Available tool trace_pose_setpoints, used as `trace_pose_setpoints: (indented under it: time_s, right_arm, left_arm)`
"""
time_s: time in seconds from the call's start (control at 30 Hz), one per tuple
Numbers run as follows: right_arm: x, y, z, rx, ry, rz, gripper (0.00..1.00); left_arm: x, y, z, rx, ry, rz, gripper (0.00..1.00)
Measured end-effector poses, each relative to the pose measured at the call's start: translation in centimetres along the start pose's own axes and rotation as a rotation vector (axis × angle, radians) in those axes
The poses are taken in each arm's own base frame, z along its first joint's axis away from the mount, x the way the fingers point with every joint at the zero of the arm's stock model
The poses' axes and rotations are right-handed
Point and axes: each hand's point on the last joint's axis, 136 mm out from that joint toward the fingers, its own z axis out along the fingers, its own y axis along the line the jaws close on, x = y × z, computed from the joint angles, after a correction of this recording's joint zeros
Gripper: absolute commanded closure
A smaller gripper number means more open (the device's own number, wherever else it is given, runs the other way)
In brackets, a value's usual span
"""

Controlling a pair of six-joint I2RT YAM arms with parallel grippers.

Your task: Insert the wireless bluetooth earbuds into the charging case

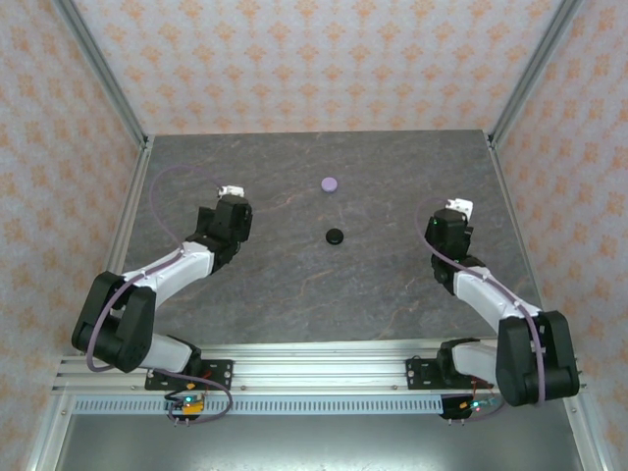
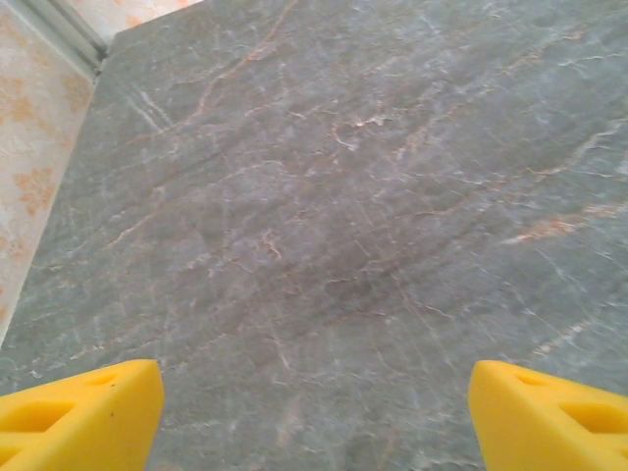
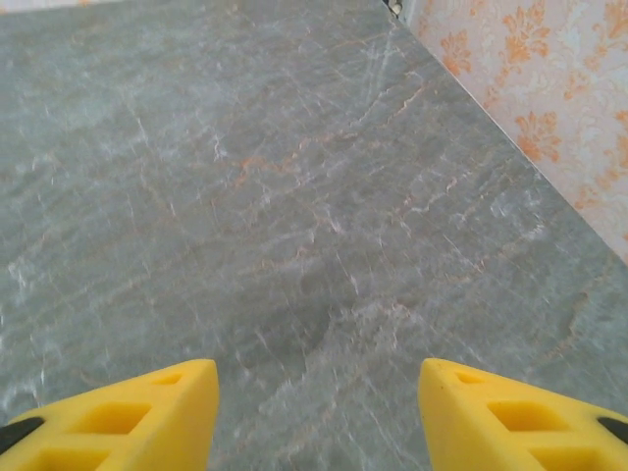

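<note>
On the grey stone worktop (image 1: 294, 294), a round lavender case (image 1: 330, 183) and a round black case (image 1: 336, 235) lie shut, earbuds likely inside. Yellow left fingers (image 2: 88, 417) and right fingers (image 3: 128, 417) spread empty, off aside, the job seemingly done.

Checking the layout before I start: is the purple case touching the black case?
Apart. The top view shows the purple case lying farther back than the black case, with a strip of bare table between them.

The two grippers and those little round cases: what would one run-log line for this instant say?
left gripper: open, empty | right gripper: open, empty | lavender case: mid-table, beyond black case, apart
</note>
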Motion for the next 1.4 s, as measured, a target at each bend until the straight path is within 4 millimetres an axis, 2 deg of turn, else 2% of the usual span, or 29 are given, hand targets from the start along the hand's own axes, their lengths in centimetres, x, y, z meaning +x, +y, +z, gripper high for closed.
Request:
trace_pose_setpoints:
  time_s: [0.17, 0.33, 0.47, 0.57, 0.63, 0.7, 0.73, 1.4]
  right_arm:
    - [0.7, 0.8, 1.7, -0.083, -0.008, 0.036, 0.41]
    - [0.9, 1.4, 2.4, -0.132, -0.058, 0.035, 0.37]
    - [2.0, 1.3, 2.9, -0.136, -0.074, 0.035, 0.34]
    - [2.0, 1.2, 3.3, -0.133, -0.092, 0.043, 0.34]
    - [1.9, 1.3, 3.7, -0.135, -0.105, 0.044, 0.31]
    - [2.3, 1.5, 4.1, -0.136, -0.101, 0.039, 0.27]
    - [2.7, 1.5, 4.4, -0.134, -0.083, 0.031, 0.01]
    - [2.3, 1.8, 4.8, -0.136, -0.082, 0.029, 0.01]
  left_arm:
    - [1.4, 0.3, 1.6, 0.033, -0.036, 0.009, 0.10]
    - [3.5, 0.3, 2.5, 0.116, -0.064, -0.028, 0.08]
    - [3.4, 1.9, 3.1, 0.143, -0.127, -0.133, 0.07]
    - [4.1, 3.3, 3.6, 0.136, -0.150, -0.213, 0.05]
    - [4.3, 3.3, 4.1, 0.144, -0.152, -0.235, 0.02]
    - [4.4, 3.1, 4.2, 0.152, -0.155, -0.247, 0.00]
    - [4.3, 3.1, 4.2, 0.154, -0.157, -0.252, 0.00]
    - [3.8, 3.2, 4.2, 0.154, -0.177, -0.275, 0.00]
